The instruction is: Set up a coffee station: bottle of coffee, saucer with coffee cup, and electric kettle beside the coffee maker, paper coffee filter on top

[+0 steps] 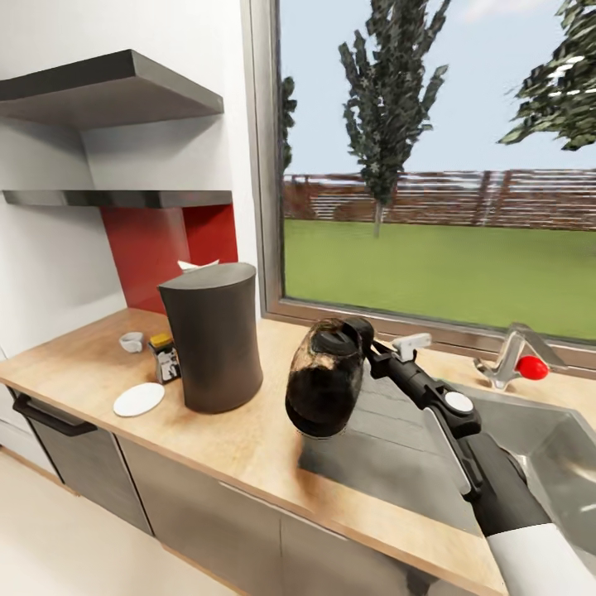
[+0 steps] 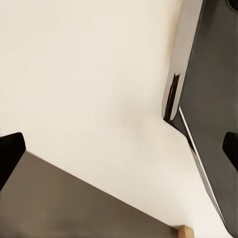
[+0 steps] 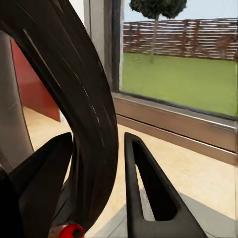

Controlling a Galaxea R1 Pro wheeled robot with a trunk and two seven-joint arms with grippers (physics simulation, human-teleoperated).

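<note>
The coffee maker [image 1: 211,335] stands as a tall dark body on the kitchen countertop [image 1: 248,447]. A white paper coffee filter [image 1: 197,265] peeks over the back edge of its top. Left of it are the bottle of coffee [image 1: 165,358], the white coffee cup [image 1: 131,341] and the flat saucer [image 1: 139,399], with the cup off the saucer. The electric kettle [image 1: 325,389] hangs tilted above the counter, just right of the coffee maker. My right gripper [image 1: 364,339] is shut on its black handle [image 3: 74,99]. My left gripper [image 2: 119,151] is open and holds nothing. Two black kitchen shelf boards [image 1: 116,197] are on the wall.
A steel sink [image 1: 563,447] with a faucet [image 1: 517,356] and a red knob [image 1: 531,367] lies to the right, under my right arm. A large window runs behind the counter. Grey cabinets with a dark handle [image 1: 50,418] sit below. The left wrist view looks at pale floor.
</note>
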